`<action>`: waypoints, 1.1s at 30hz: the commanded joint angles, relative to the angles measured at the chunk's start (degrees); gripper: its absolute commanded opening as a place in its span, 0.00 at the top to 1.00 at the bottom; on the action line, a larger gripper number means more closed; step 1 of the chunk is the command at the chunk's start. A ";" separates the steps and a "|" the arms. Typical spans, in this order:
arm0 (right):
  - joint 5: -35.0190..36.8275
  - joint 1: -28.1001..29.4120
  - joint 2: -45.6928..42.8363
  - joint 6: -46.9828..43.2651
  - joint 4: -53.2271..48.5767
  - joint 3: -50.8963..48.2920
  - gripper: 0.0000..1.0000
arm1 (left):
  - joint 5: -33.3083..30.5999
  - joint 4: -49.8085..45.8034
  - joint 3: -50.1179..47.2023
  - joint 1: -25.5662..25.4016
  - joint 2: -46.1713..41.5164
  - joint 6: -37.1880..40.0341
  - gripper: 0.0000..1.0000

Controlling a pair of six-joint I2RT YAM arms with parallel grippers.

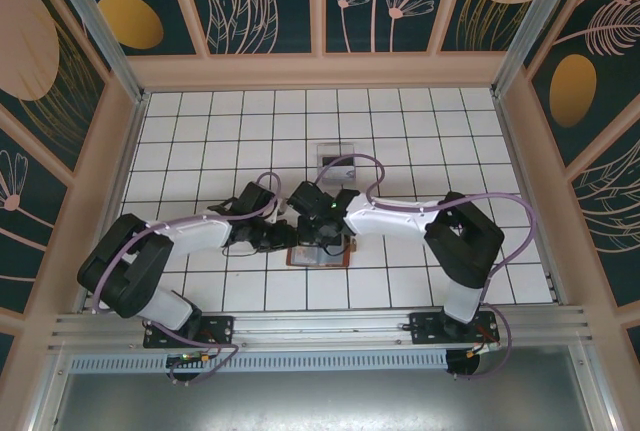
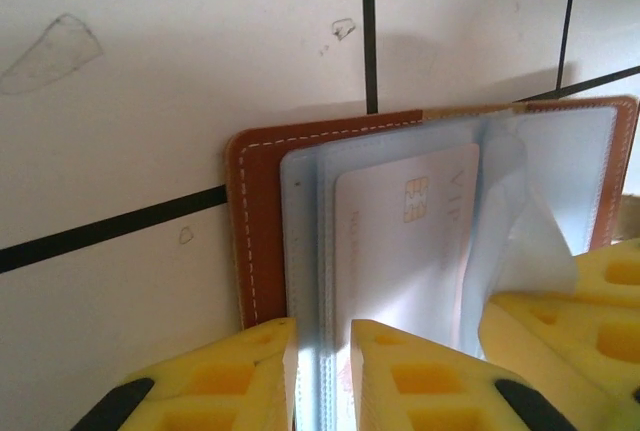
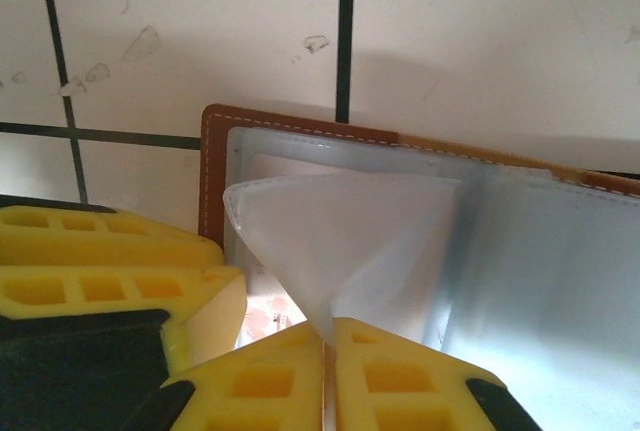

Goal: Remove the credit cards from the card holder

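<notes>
On the white tiled counter [image 1: 200, 131] lies a brown card holder [image 1: 298, 260], mostly hidden under the two claws. The left claw [image 1: 278, 241] comes to it from 9 o'clock and the right claw [image 1: 322, 236] from 3 o'clock, very near each other. At 12 o'clock from the card holder, well apart, is a small grey rectangular object [image 1: 333, 159].

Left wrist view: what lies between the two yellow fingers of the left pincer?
The left pincer straddles the pale blue plastic sleeves of the card holder; the chip card lies just beside that gap. The left wrist view shows it.
</notes>
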 commanded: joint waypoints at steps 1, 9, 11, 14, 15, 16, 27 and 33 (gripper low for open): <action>2.18 0.55 -3.04 0.89 0.26 -1.52 0.83 | 1.19 0.64 1.92 -0.86 1.13 -0.22 0.78; 5.21 0.54 -6.66 2.37 -0.88 -3.84 0.80 | 3.05 -1.88 5.54 -2.85 5.63 2.02 0.78; 5.68 0.50 -7.72 2.75 -1.12 -4.62 0.80 | 2.75 -2.81 6.34 -2.91 6.09 2.41 0.78; 6.22 0.46 -9.19 3.13 -1.24 -5.84 0.79 | 2.28 -4.62 7.87 -2.89 6.18 3.15 0.78; 6.37 0.38 -9.55 3.31 -1.26 -6.25 0.79 | 2.18 -5.05 8.49 -2.89 6.17 3.25 0.78; 6.47 0.37 -9.78 3.39 -1.23 -6.56 0.79 | 2.18 -5.45 8.89 -2.94 6.20 3.34 0.78; 7.01 0.33 -11.56 3.33 -0.38 -8.68 0.81 | 2.78 -9.21 12.81 -4.50 8.80 4.24 0.77; 9.03 0.28 -14.37 4.08 -1.60 -9.54 0.76 | 3.69 -8.33 13.49 -5.15 9.30 3.25 0.77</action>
